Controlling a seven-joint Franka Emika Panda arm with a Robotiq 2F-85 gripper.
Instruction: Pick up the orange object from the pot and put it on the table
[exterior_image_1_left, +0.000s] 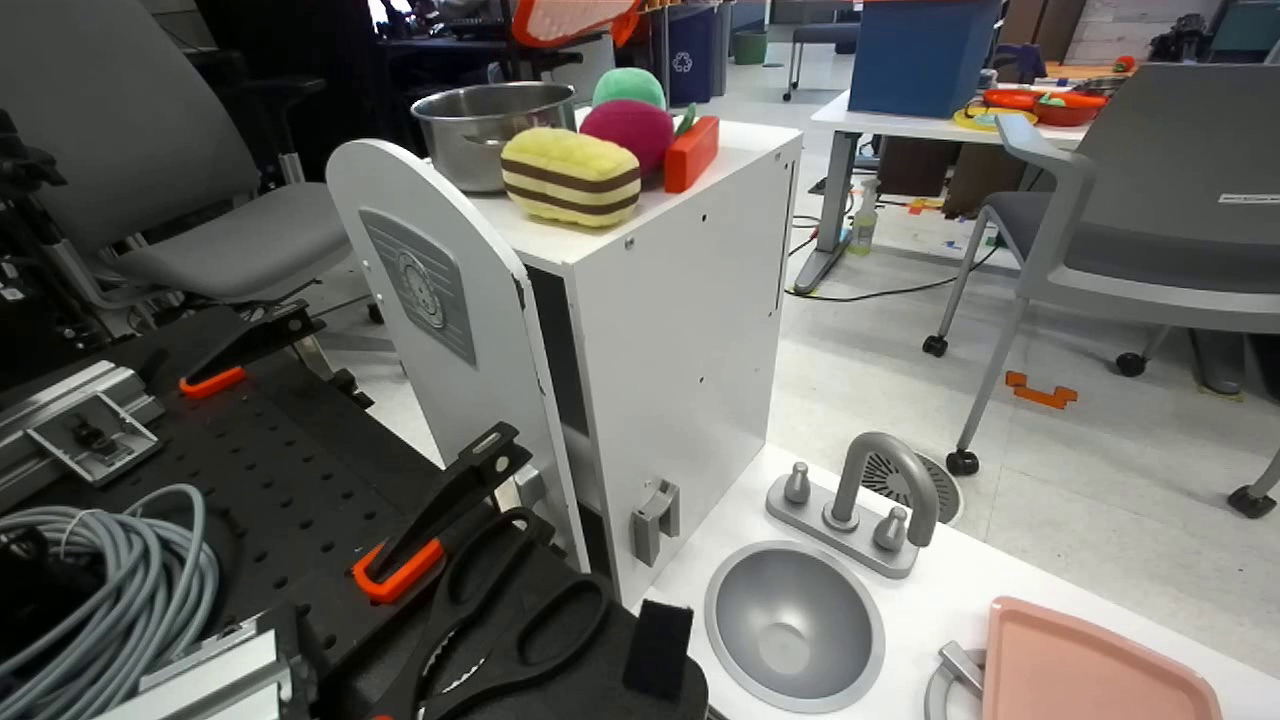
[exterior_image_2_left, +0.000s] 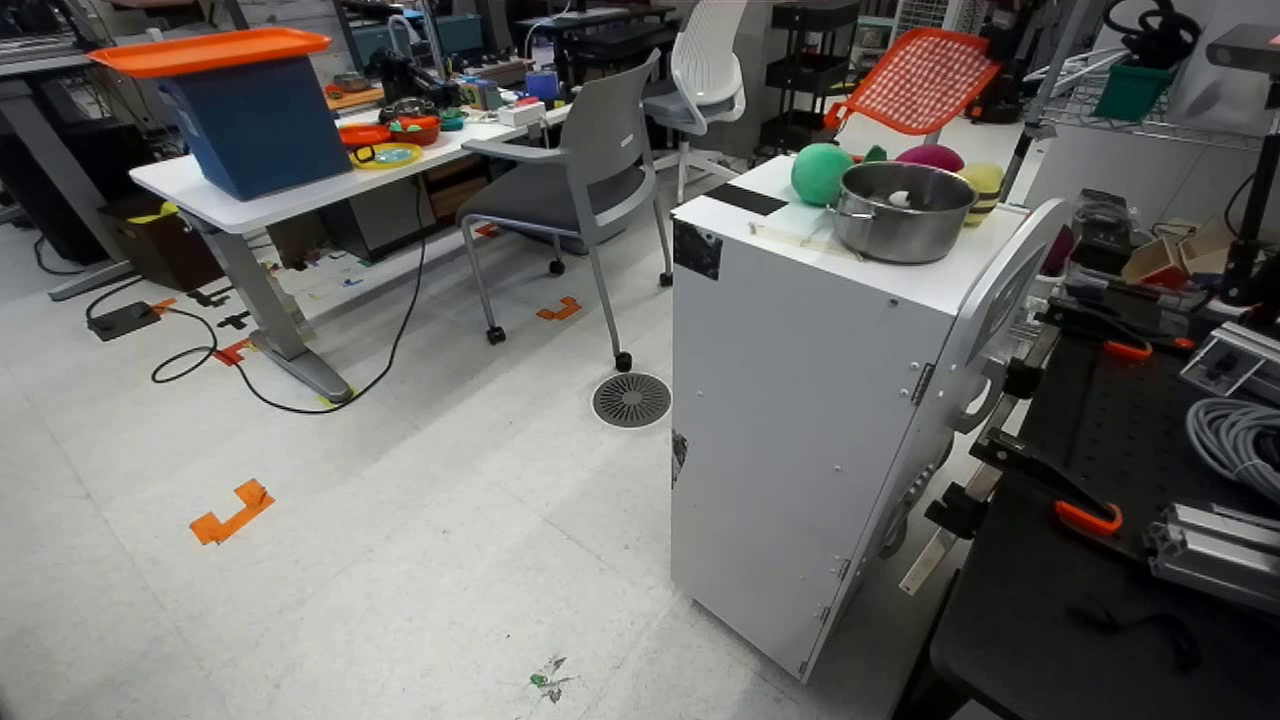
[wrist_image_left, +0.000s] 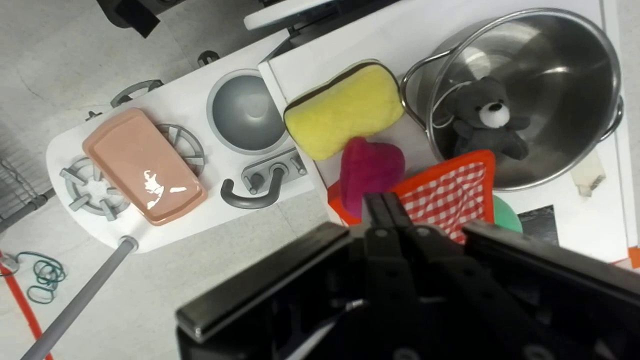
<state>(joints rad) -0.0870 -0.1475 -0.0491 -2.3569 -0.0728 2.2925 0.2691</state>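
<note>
Tool (wrist_image_left: 384, 201) closed, seemingly on the orange object (wrist_image_left: 449, 194)
I should avoid the pot (wrist_image_left: 557, 112) at two o'clock in wrist view, then lower gently.

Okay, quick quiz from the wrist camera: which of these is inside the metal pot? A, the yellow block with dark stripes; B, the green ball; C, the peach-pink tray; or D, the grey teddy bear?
D: the wrist view looks down into the metal pot and shows the grey teddy bear, with its white muzzle, within the rim.
</note>
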